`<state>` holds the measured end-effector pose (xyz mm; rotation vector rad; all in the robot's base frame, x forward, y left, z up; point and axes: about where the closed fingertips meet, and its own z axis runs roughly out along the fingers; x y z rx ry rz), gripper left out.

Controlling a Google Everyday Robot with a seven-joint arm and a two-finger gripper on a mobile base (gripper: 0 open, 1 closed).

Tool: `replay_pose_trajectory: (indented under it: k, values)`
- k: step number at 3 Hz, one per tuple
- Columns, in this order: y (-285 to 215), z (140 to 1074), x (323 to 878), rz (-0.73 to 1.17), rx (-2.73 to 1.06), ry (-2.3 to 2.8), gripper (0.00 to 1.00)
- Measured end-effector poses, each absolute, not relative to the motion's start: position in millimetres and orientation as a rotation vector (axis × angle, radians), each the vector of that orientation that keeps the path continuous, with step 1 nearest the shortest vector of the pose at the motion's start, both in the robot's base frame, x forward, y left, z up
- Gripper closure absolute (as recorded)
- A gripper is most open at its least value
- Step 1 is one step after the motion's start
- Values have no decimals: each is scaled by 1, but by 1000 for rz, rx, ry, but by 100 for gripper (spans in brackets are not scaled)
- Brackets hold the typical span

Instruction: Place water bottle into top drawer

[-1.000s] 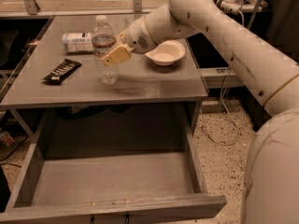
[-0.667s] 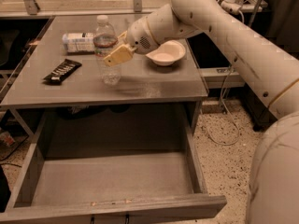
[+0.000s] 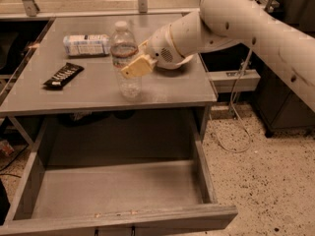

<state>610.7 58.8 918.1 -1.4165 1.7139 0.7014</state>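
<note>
The water bottle [image 3: 124,39] is clear ribbed plastic with a white cap and a dark red band. It stands upright over the front part of the grey table [image 3: 162,90]. My gripper [image 3: 130,67] reaches in from the right and is shut on the bottle's middle. One tan finger [image 3: 138,66] lies across the bottle's front. The other finger is hidden behind the bottle. The top drawer [image 3: 118,219] is pulled fully open below the table, and its inside shows bare grey wood.
A second bottle with a white-and-blue label [image 3: 86,44] lies on its side at the back left. A dark snack bar [image 3: 63,75] lies near the table's left edge. My arm covers the table's back right. A cable [image 3: 231,117] hangs over the speckled floor on the right.
The gripper has moved with the water bottle towards the table's front edge and a little right. The white bowl seen earlier is now partly hidden behind my arm.
</note>
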Motion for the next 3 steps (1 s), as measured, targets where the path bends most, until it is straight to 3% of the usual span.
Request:
replay_pose_trajectory:
  k: [3]
  values:
    - [20, 899, 524, 621, -1257, 1789, 100]
